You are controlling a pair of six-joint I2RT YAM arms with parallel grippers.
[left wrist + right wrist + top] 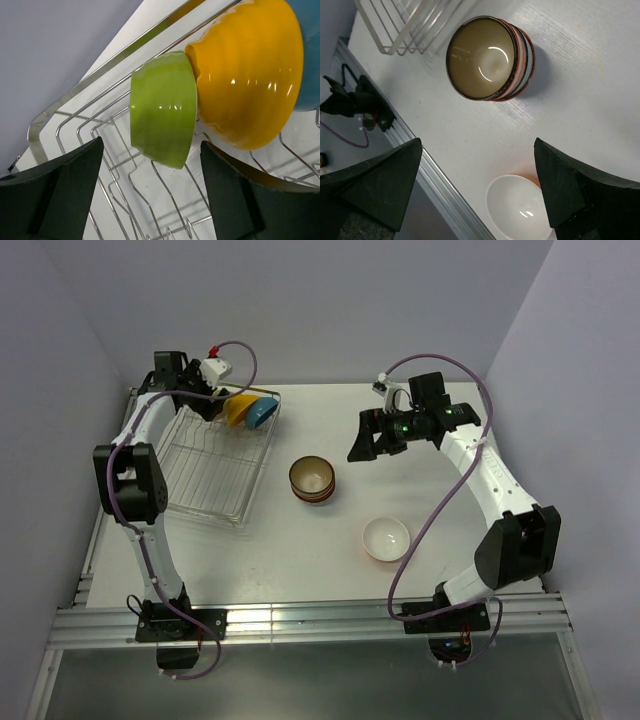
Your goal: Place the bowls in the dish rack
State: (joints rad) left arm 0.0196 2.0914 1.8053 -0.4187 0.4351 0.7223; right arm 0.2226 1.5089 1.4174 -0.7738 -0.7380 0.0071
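1. From above: the dish rack (210, 475) sits on the left of the worktop (450, 570). A yellow-orange bowl (238, 410) and a blue bowl (263, 413) stand on edge at its far end, where the left arm (150, 420) reaches. A brown-rimmed bowl (311, 479), seemingly nested in another, and a white bowl (386, 538) wait outside it. The right end effector (370, 452) hangs just right of the brown one, so I'd say the right arm is much the nearer for it.

2. Left wrist: the left end effector (150, 200) is spread wide and holds nothing. Beyond its gap a green bowl (162, 112) stands on its rim among the tines, leaning against the yellow-orange one.

3. Right wrist: the right end effector (477, 192) is also spread apart and empty. The brown-rimmed bowl sits upright ahead of the gap, mouth up, apart from both fingers (375, 185). The rack's corner lies further on the same way. The white bowl shows low between the fingers.
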